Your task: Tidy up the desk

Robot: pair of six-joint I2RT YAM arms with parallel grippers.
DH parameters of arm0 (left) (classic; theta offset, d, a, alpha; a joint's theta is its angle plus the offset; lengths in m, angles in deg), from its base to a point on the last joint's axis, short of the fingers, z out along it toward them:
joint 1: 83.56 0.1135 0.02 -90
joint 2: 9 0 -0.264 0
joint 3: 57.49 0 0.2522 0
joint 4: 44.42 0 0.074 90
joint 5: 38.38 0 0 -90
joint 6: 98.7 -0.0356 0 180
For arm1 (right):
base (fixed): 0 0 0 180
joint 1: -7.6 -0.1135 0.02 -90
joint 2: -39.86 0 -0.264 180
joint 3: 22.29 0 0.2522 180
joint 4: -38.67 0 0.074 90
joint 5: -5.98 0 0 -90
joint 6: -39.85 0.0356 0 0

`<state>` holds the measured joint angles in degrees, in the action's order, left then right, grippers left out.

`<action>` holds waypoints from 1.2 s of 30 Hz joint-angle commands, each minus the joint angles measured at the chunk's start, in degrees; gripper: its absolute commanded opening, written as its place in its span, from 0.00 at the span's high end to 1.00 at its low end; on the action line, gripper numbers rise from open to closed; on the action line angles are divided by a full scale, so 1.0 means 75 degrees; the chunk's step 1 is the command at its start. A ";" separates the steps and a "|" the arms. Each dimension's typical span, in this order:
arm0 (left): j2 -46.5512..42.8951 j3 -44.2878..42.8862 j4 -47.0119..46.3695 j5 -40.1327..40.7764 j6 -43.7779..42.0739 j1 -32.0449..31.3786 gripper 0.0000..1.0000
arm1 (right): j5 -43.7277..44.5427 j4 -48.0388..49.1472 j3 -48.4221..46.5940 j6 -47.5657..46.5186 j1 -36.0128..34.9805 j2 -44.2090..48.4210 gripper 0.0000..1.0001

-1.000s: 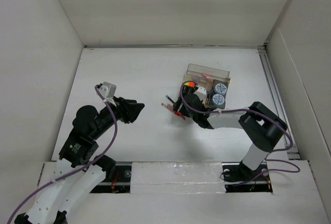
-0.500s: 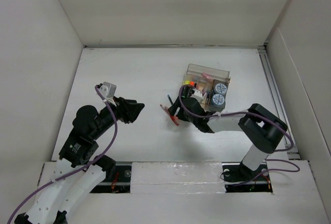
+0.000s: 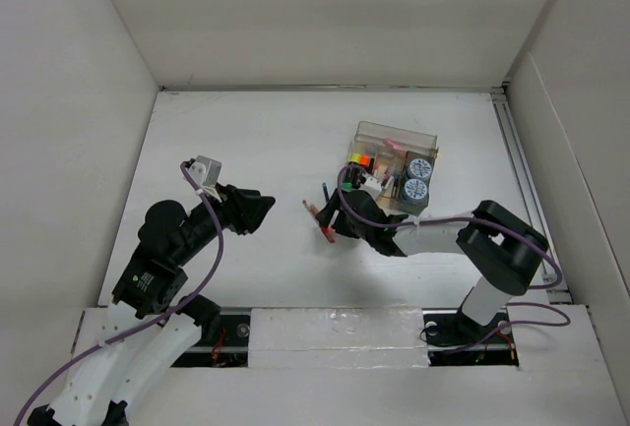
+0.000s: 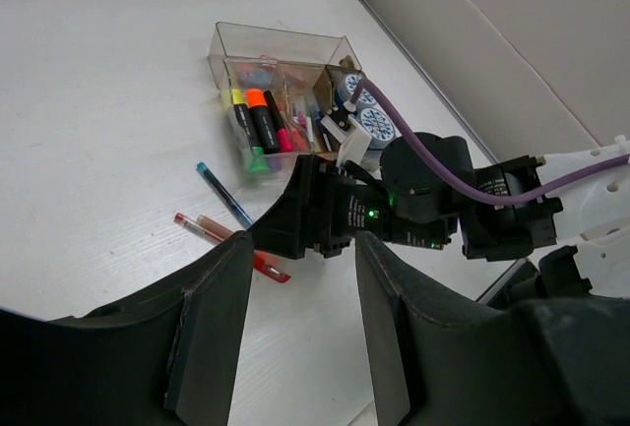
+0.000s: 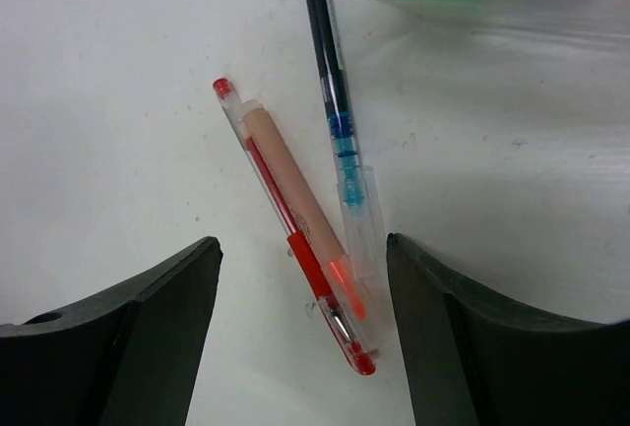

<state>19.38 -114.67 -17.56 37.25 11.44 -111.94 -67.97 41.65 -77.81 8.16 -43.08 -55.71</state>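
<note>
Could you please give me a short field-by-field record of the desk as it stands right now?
desk: white tabletop
organizer: clear box holding highlighters
loose: red pen, tan pen, blue pen, on desk beside organizer
right gripper: open over the loose pens
left gripper: open, empty, left of them

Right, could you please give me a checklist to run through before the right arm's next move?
1. Right pincer open: ok.
2. Right pincer above the loose pens: ok; red pen, peach pen and blue pen lie on the desk between its fingers.
3. One pen singled out: not ok; the three bunch together at their near ends.
4. Blue pen clear of the organizer: ok; its far end lies a little way from that box.
5. Left pincer open, empty and well away: ok.
</note>
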 commanded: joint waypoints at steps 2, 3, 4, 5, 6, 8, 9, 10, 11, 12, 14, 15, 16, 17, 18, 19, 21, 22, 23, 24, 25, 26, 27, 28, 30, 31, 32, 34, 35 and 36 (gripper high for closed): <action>-0.0022 -0.0094 -0.0306 -0.0053 -0.0072 0.0022 0.58 | -0.0452 -0.0368 -0.0198 0.0066 -0.0239 -0.0101 0.28; 0.0001 -0.0117 -0.0306 -0.0053 -0.0072 0.0022 0.58 | -0.0581 -0.0217 -0.0268 0.0020 -0.0239 -0.0148 0.28; 0.0013 -0.0105 -0.0306 -0.0053 -0.0072 0.0022 0.58 | -0.0605 -0.0146 -0.0361 -0.0016 -0.0239 -0.0171 0.28; 0.0013 -0.0105 -0.0294 -0.0053 -0.0072 0.0022 0.58 | -0.0605 -0.0145 -0.0362 -0.0016 -0.0239 -0.0183 0.28; 0.0024 -0.0105 -0.0282 -0.0053 -0.0072 0.0022 0.58 | -0.0571 -0.0122 -0.0420 -0.0051 -0.0239 -0.0195 0.28; 0.0001 -0.0105 -0.0294 -0.0053 -0.0072 0.0022 0.58 | -0.0547 -0.0004 -0.0537 -0.0133 -0.0239 -0.0183 0.28; -0.0011 -0.0117 -0.0282 -0.0041 -0.0061 0.0022 0.58 | -0.0535 -0.0016 -0.0584 -0.0168 -0.0239 -0.0114 0.28; -0.0034 -0.0105 -0.0271 -0.0029 -0.0072 0.0022 0.58 | -0.0454 -0.0086 -0.0596 -0.0168 -0.0239 -0.0066 0.28; -0.0034 -0.0105 -0.0282 -0.0018 -0.0072 0.0022 0.58 | -0.0395 -0.0098 -0.0550 -0.0145 -0.0239 0.0015 0.28; -0.0046 -0.0105 -0.0282 -0.0017 -0.0072 0.0022 0.58 | -0.0336 -0.0110 -0.0491 -0.0133 -0.0309 0.0190 0.28; -0.0057 -0.0105 -0.0294 -0.0029 -0.0072 0.0022 0.58 | -0.0184 -0.0121 -0.0328 -0.0098 -0.0310 0.0390 0.28; -0.0058 -0.0094 -0.0294 -0.0041 -0.0072 0.0022 0.58 | -0.0114 -0.0110 -0.0141 -0.0052 -0.0310 0.0495 0.28; -0.0058 -0.0094 -0.0306 -0.0053 -0.0072 0.0022 0.58 | -0.0032 -0.0133 -0.0058 -0.0028 -0.0310 0.0682 0.28; -0.0034 -0.0105 -0.0306 -0.0064 -0.0072 0.0022 0.58 | 0.0027 -0.0191 -0.0023 -0.0004 -0.0310 0.0765 0.28; -0.0011 -0.0105 -0.0306 -0.0064 -0.0072 0.0022 0.58 | 0.0074 -0.0227 0.0047 0.0031 -0.0310 0.0836 0.29; -0.0011 -0.0105 -0.0294 -0.0076 -0.0072 0.0022 0.58 | 0.0109 -0.0262 0.0071 0.0019 -0.0310 0.0883 0.36; -0.0011 -0.0105 -0.0306 -0.0064 -0.0072 0.0022 0.58 | 0.0109 -0.0250 0.0049 0.0007 -0.0310 0.0907 0.44; 0.0001 -0.0117 -0.0306 -0.0053 -0.0072 0.0022 0.58 | 0.0098 -0.0332 -0.0010 0.0031 -0.0310 0.0860 0.50; 0.0001 -0.0105 -0.0294 -0.0041 -0.0072 0.0022 0.58 | 0.0098 -0.0367 -0.0057 0.0066 -0.0379 0.0686 0.53; -0.0011 -0.0105 -0.0294 -0.0053 -0.0072 0.0022 0.58 | 0.0086 -0.0391 -0.0115 0.0066 -0.0380 0.0591 0.57; -0.0022 -0.0105 -0.0282 -0.0041 -0.0072 0.0022 0.58 | 0.0040 -0.0403 -0.0186 0.0089 -0.0380 0.0486 0.71; -0.0011 -0.0105 -0.0294 -0.0029 -0.0061 0.0022 0.58 | 0.0004 -0.0391 -0.0221 0.0101 -0.0461 0.0334 0.76; -0.0022 -0.0094 -0.0306 -0.0029 -0.0060 0.0022 0.58 | -0.0042 -0.0368 -0.0245 0.0101 -0.0566 0.0274 0.79; -0.0034 -0.0105 -0.0282 -0.0041 -0.0060 0.0022 0.58 | -0.0043 -0.0344 -0.0291 0.0124 -0.0637 0.0204 0.80; -0.0011 -0.0094 -0.0282 -0.0041 -0.0060 0.0022 0.58 | 0.0027 -0.0356 -0.0362 0.0125 -0.0765 0.0122 0.83; -0.0022 -0.0105 -0.0282 -0.0041 -0.0049 0.0022 0.58 | 0.0085 -0.0356 -0.0385 0.0136 -0.0871 0.0098 0.84; 0.0001 -0.0105 -0.0282 -0.0053 -0.0049 0.0022 0.58 | 0.0121 -0.0367 -0.0443 0.0171 -0.0872 0.0052 0.84; -0.0034 -0.0094 -0.0282 -0.0029 -0.0049 0.0022 0.58 | 0.0179 -0.0426 -0.0491 0.0242 -0.0872 -0.0089 0.81; -0.0034 -0.0094 -0.0282 -0.0041 -0.0049 0.0022 0.58 | 0.0226 -0.0426 -0.0503 0.0253 -0.0872 -0.0136 0.80; -0.0046 -0.0094 -0.0282 -0.0029 -0.0049 0.0022 0.58 | 0.0261 -0.0461 -0.0503 0.0335 -0.0872 -0.0171 0.79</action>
<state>19.38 -114.67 -17.54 37.25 11.44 -111.94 -68.12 37.78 -79.28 9.27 -49.53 -56.12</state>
